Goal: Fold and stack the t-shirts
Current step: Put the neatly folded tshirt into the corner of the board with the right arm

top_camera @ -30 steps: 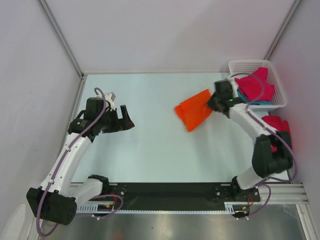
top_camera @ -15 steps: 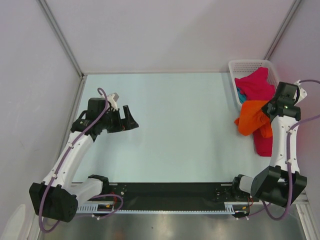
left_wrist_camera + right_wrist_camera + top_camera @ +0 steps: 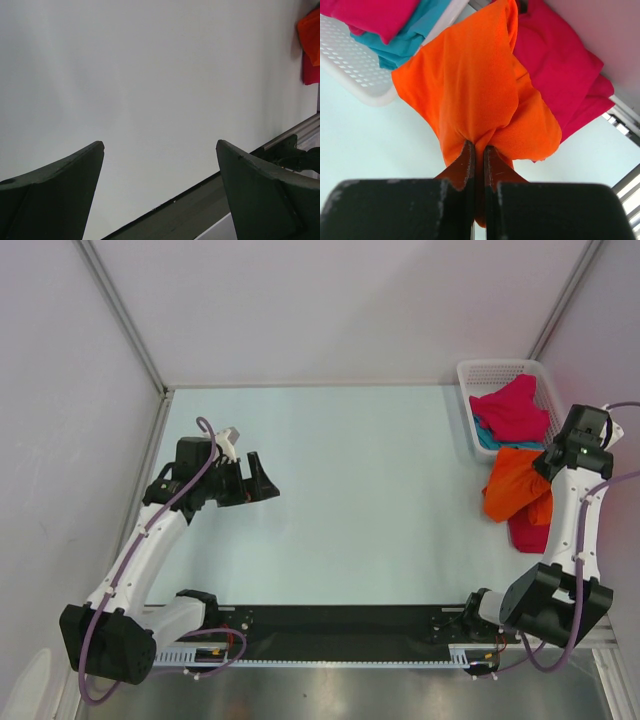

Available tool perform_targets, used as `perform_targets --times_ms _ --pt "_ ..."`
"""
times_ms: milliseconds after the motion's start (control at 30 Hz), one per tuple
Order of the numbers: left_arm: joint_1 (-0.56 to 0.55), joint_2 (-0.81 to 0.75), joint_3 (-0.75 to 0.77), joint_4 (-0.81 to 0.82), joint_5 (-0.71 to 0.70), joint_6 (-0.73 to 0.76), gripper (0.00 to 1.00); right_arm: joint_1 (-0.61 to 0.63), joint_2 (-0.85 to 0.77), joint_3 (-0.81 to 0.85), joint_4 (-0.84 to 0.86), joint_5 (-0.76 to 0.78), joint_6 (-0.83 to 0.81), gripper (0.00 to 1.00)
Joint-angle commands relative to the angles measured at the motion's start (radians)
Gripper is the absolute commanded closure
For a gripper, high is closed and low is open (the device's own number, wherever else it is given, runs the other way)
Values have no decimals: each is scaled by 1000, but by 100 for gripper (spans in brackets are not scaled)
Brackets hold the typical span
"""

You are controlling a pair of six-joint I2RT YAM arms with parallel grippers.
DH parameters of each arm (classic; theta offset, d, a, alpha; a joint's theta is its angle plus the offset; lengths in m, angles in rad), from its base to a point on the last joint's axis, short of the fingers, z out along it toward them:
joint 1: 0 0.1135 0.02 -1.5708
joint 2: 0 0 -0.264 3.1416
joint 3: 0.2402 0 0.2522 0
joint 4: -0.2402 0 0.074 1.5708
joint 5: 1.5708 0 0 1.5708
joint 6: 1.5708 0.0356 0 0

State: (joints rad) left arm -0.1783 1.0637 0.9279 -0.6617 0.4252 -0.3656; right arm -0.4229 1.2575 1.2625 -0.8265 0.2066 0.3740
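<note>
My right gripper (image 3: 550, 472) (image 3: 480, 146) is shut on a bunched fold of the bright orange t-shirt (image 3: 515, 492) (image 3: 475, 85). The shirt hangs at the table's right edge, over a folded magenta t-shirt (image 3: 528, 532) (image 3: 565, 75) lying there. Another magenta t-shirt (image 3: 515, 410) (image 3: 375, 15) and a teal one (image 3: 488, 440) (image 3: 410, 37) spill from the white mesh basket (image 3: 500, 370). My left gripper (image 3: 262, 483) (image 3: 160, 144) hovers open over the left part of the table with nothing between its fingers.
The white basket (image 3: 355, 70) stands in the far right corner against the wall. A black rail (image 3: 340, 625) with both arm bases runs along the near edge. Pale walls close the table in on three sides.
My right arm swung the orange t-shirt from the table's middle right to its right edge, above the magenta t-shirt. The left arm has barely shifted.
</note>
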Motion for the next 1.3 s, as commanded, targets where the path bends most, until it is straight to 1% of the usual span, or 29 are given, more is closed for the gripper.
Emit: perform_targets --times_ms 0,100,300,467,600,667,767,833,867,900,933,967,1000,1033,1100,1133,1167,1267 --pt "14 -25 -6 33 26 -6 0 4 17 113 20 72 -49 100" --pt "19 -30 -12 31 26 -7 0 9 -4 68 29 77 -55 100" --pt "22 -18 -26 42 43 -10 0 6 -58 -90 40 -10 2 100" --pt "20 -21 -35 50 70 -9 1 12 -72 -126 -3 -61 45 100" --pt "20 8 -60 92 159 -18 0 26 -110 -173 -17 -78 75 100" --pt "19 25 -81 112 227 -32 0 44 -139 -199 -22 -69 94 100" --pt "20 56 -107 145 270 -45 0 108 -165 -235 -11 -61 108 100" --pt "19 65 -107 151 264 -42 0 195 -153 -235 26 -56 108 100" --pt "19 65 -107 152 262 -44 0 226 -135 -206 30 -47 114 100" --pt "19 67 -106 157 264 -45 0 257 -78 -174 27 -44 115 100" --pt "19 65 -104 159 262 -50 0 322 -46 -140 20 -41 118 100" --pt "20 62 -104 162 262 -55 0 352 -17 -52 10 -41 117 100" --pt "19 58 -104 163 261 -58 0 389 20 -4 -14 -42 117 100" --pt "19 56 -106 163 257 -62 0 462 66 44 -26 -52 117 100" --pt "19 45 -110 165 241 -62 0 551 97 179 -42 -52 120 100" --pt "20 41 -112 165 236 -62 1 593 112 217 -36 -59 118 100" --pt "19 41 -115 165 230 -61 1 680 118 242 -22 -88 117 100" --pt "19 47 -113 163 215 -56 0 784 186 320 -3 -169 109 100"
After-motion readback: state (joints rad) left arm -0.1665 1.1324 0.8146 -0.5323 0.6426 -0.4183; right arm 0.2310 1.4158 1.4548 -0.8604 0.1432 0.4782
